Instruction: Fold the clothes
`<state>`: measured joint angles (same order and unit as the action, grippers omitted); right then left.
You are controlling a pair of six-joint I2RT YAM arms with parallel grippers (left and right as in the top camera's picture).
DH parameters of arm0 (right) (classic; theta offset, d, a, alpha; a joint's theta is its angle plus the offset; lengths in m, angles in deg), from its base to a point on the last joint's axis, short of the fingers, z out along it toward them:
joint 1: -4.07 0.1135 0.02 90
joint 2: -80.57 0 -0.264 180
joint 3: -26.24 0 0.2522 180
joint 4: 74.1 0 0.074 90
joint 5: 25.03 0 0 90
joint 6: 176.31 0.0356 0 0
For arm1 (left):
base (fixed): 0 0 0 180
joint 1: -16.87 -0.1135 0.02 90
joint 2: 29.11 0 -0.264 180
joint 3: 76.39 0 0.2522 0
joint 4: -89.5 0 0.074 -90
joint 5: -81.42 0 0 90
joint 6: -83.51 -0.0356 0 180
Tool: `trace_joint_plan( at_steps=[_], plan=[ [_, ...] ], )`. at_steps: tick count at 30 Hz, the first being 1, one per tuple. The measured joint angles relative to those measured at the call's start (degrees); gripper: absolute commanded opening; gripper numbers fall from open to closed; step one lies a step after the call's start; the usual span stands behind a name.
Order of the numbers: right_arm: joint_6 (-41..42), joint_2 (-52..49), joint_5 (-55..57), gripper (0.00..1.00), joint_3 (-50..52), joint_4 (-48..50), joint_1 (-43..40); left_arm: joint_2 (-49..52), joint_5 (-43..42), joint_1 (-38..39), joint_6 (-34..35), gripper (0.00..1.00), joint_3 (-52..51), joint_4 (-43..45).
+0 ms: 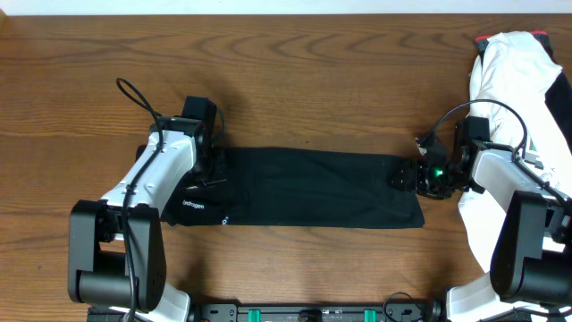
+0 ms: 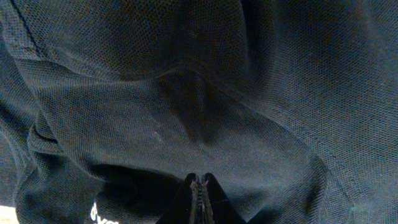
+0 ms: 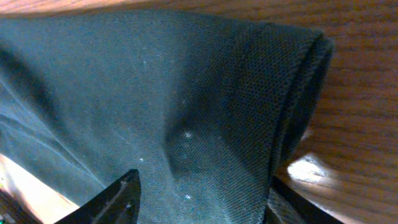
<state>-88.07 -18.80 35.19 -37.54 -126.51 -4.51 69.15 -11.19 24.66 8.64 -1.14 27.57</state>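
The clothes, a black T-shirt (image 1: 313, 186), lie folded into a long strip across the middle of the wooden table, with small white lettering (image 1: 193, 206) near the left end. My left gripper (image 1: 213, 170) rests on that left end. In the left wrist view its jaws (image 2: 200, 180) are shut tight together against rumpled black fabric (image 2: 186, 93), and no cloth shows between the tips. My right gripper (image 1: 407, 176) is at the strip's right end. Its jaws (image 3: 205, 205) stand apart, one finger on each side of the rolled hem (image 3: 292, 93).
A white garment (image 1: 514, 63) lies heaped at the right edge of the table, under and behind my right arm. Bare wood (image 1: 295, 80) stretches behind the strip, and a narrower band (image 1: 304, 268) runs in front of it.
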Motion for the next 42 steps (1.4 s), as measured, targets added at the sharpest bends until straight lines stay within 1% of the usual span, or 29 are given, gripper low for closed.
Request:
trace_joint_plan(
  at_steps=[2, 3, 4, 6, 13, 19, 21, 26, 32, 36, 38, 42],
  plan=[
    [0.2, 0.0, 0.4, 0.48, 0.0, -0.1, 0.0, 0.0, 0.0, 0.0, 0.0, 0.06, 0.0, 0.0],
    [0.3, 0.0, 0.9, 0.39, 0.0, -0.2, 0.0, 0.0, 0.0, 0.0, 0.0, 0.06, 0.0, 0.0],
    [0.6, 0.0, 1.6, 0.24, 0.0, -0.3, 0.0, 0.0, 0.0, 0.0, 0.0, 0.06, 0.0, 0.0],
    [0.9, -0.3, 3.1, 0.01, 0.5, -0.6, 0.1, 0.0, 0.0, 0.0, 0.0, 0.06, 0.0, 0.0],
    [1.3, -1.0, 3.9, 0.01, 0.0, -2.7, 0.1, 0.0, 0.0, 0.0, -1.0, 0.06, 0.1, -0.8],
    [1.4, -2.4, 7.5, 0.01, -4.5, -8.2, 0.1, -1.6, 0.0, -0.1, -1.7, 0.06, 2.4, -4.8],
    [1.4, -2.5, 9.7, 0.01, -7.1, -10.9, -0.1, -3.6, 0.0, -0.2, -1.8, 0.06, 3.4, -6.4],
    [1.8, -2.5, 19.7, 0.01, -15.6, -17.5, -1.7, -11.1, 0.0, -0.2, -1.9, 0.06, 7.0, -10.4],
    [2.2, -2.5, 26.5, 0.01, -23.8, -22.2, -4.2, -20.7, 0.0, -0.2, -1.9, 0.07, 8.9, -11.8],
    [2.2, -2.5, 25.9, 0.01, -26.1, -24.7, -3.7, -26.2, 0.0, -0.2, -1.9, 0.07, 9.0, -12.1],
    [2.2, -2.5, 23.8, 0.01, -26.1, -26.1, -3.0, -28.7, 0.0, -0.2, -1.9, 0.07, 9.0, -12.1],
    [2.4, -2.5, 18.8, 0.01, -26.1, -27.3, 0.9, -32.1, 0.0, -0.2, -1.9, 0.08, 9.0, -12.2]
  ],
)
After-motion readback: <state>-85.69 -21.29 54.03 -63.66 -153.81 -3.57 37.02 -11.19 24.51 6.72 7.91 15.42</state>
